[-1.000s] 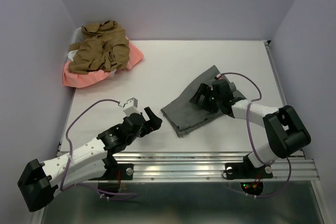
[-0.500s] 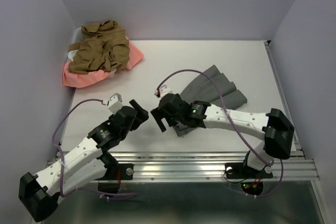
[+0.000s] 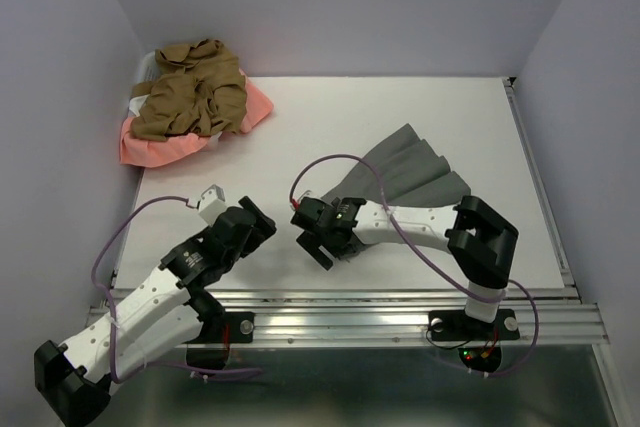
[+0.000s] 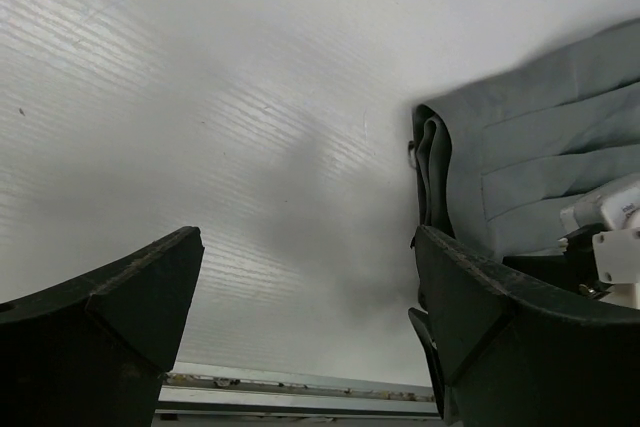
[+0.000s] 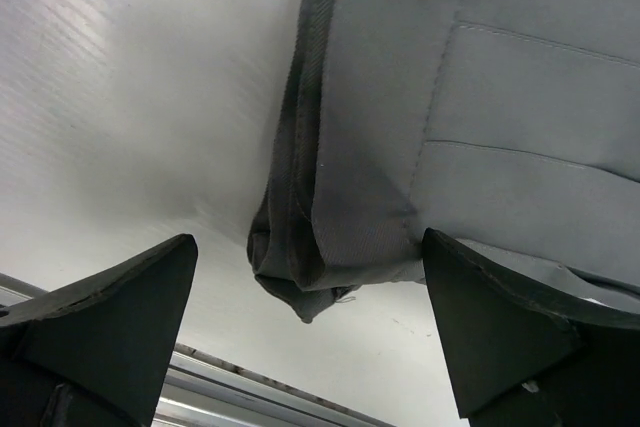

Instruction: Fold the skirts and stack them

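The grey skirt point(image 3: 400, 182) lies flat on the white table point(image 3: 300, 117), spread like a fan: its pleated wide end points away from the arms and its narrow end points toward them. At the narrow end the cloth is doubled, and in the right wrist view I can see several layers stacked at the corner, with a seam line across the top layer.

The right gripper point(image 3: 312, 239) is at this near-left corner of the grey skirt. Its two fingers are spread wide apart, and the folded corner lies in the gap between them. I cannot tell if a fingertip touches the cloth.

The left gripper point(image 3: 255, 222) is just to the left of the grey skirt, above bare table. Its fingers are also wide apart and hold nothing. In the left wrist view the left edge of the grey skirt comes close to one finger point(image 4: 500, 327), and a part of the right arm lies over the cloth there.

The tan-brown skirt point(image 3: 190, 92) is well apart from the grey skirt, far to its left and behind it. It is crumpled in a heap on top of the salmon-pink skirt point(image 3: 160, 147), which shows under it along the near side and the right side.
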Robot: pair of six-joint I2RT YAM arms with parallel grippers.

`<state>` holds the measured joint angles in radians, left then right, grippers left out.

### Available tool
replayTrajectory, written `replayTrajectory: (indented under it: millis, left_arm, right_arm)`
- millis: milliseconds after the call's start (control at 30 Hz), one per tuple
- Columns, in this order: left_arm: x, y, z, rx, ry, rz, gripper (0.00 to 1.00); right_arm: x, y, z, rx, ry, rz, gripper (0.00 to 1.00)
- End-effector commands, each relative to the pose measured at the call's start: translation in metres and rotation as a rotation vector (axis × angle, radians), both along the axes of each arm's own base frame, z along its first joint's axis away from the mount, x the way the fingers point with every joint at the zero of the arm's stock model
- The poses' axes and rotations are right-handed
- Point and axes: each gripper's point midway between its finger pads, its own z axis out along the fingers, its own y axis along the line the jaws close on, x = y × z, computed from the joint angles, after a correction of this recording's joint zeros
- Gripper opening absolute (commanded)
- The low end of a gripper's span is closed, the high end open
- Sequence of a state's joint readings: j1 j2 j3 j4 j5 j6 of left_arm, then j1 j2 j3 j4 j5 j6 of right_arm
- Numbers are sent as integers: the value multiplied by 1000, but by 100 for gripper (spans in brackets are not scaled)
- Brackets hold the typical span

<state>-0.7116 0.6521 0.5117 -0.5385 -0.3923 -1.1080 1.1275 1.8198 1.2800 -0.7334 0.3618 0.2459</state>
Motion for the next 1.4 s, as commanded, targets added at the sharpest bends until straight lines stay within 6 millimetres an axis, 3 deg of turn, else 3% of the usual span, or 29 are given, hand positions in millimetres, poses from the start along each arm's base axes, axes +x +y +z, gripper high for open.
replayTrajectory:
  millis: [0, 200, 267, 300, 333, 400, 433, 467, 567, 633, 733, 933, 1067, 1133, 1300, 1333, 1367]
  left_arm:
    - [1, 5, 1, 10, 1, 27, 99]
    - [1, 4, -1, 13, 8, 25, 99]
    - [2, 5, -1, 16, 4, 28, 99]
    - [2, 5, -1, 18, 6, 28, 99]
    - [2, 5, -1, 20, 5, 30, 99]
    - [2, 6, -1, 20, 4, 31, 99]
    - [3, 6, 0, 20, 2, 32, 99]
    - [3, 6, 0, 22, 0, 34, 99]
    - [4, 7, 1, 24, -4, 38, 99]
    - [4, 7, 3, 21, -8, 39, 99]
    - [5, 7, 7, 16, -16, 40, 99]
    - [7, 6, 12, 1, -36, 42, 99]
    - [5, 1, 6, -17, -27, 19, 99]
    - [4, -6, 5, -46, -24, -1, 99]
    - [-2, -25, -8, -145, 0, -54, 99]
    - [-8, -31, -19, -165, 30, -86, 99]
    - [-5, -39, -16, -205, 10, -103, 99]
  right_arm:
    - [-12, 3, -14, -20, 65, 60, 100]
    - [-13, -11, -32, -94, 74, 49, 99]
    - [-18, -15, -39, -123, 86, 47, 91]
    - [-19, -16, -42, -130, 92, 37, 86]
    - [-20, -18, -44, -138, 95, 31, 73]
    - [-21, -20, -46, -144, 95, 14, 58]
    - [-20, -20, -45, -136, 89, -4, 43]
    - [-19, -19, -42, -126, 80, -8, 36]
    - [-18, -12, -36, -86, 75, -12, 25]
    - [-13, -2, -23, -33, 51, -8, 15]
    - [-7, 19, 3, 76, 17, 4, 8]
    - [-12, 54, 60, 302, 21, 81, 6]
    - [-14, 58, 73, 346, 13, 107, 11]
    - [-15, 60, 71, 349, 21, 111, 21]
    - [-18, 66, 42, 331, 65, 111, 38]
    - [-20, 67, 38, 332, 77, 116, 51]
    - [-22, 71, 35, 346, 93, 124, 57]
